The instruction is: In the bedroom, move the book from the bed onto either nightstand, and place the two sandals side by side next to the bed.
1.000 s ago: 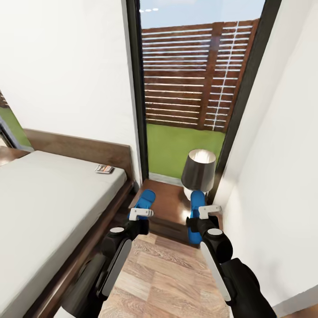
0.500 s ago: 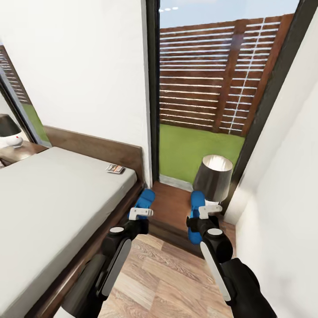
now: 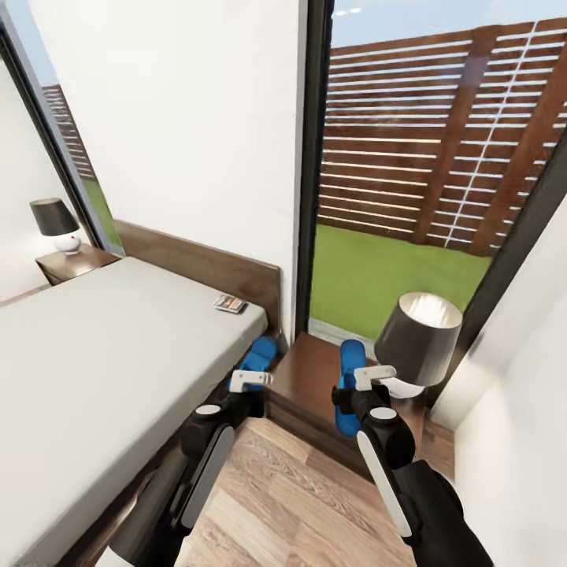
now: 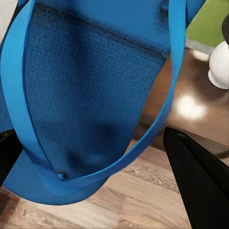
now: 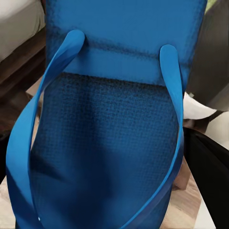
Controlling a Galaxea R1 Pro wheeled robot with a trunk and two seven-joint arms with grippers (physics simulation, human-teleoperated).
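Your view has swung left since a second ago: the bed takes up more of the picture, the far nightstand with its small lamp has come further into sight, and both arms ride in the same pose as before.

Nearest to you, the left tool is clamped on the left sandal, which hangs over the gap between the bed and the near nightstand. Up close from the left wrist, that sandal shows its blue sole and strap above the plank floor, with a dark finger on each side of it.

The right tool grips the right sandal, held upright over the near nightstand's front edge, away from the bed. From the right wrist, the sandal spans nearly the whole frame, straps looping toward you.

Just past it, a grey-shaded lamp stands on the near nightstand.

The book lies flat on the mattress at the bed's head corner, right by the headboard.

Beyond the bed on its other side sits the far nightstand with a dark-shaded lamp. Past the glass door you have grass and a slatted wooden fence.
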